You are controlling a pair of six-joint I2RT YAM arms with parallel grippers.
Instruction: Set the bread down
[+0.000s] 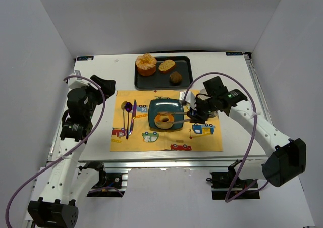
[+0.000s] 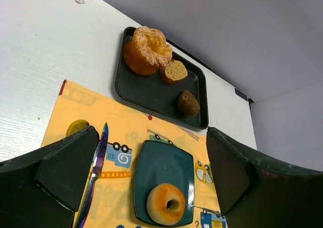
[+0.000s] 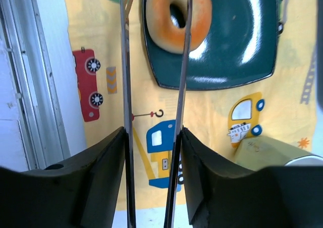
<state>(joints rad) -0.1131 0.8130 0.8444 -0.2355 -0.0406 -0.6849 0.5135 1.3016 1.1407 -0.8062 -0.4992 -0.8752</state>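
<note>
Right gripper [image 3: 151, 134] clamps my metal tongs [image 3: 126, 87], one prong crossing the bread [image 3: 157, 26] on the teal plate [image 3: 242, 46] (left gripper [image 2: 151, 155] gapes wide).

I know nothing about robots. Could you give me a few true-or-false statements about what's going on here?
1. The ring-shaped bread lies on the teal plate. True.
2. A large orange bun sits on the dark tray. True.
3. The left claw holds the knife. False: it is open and empty, and the knife lies on the mat.
4. The right claw grips the bread directly. False: it holds metal tongs.
</note>
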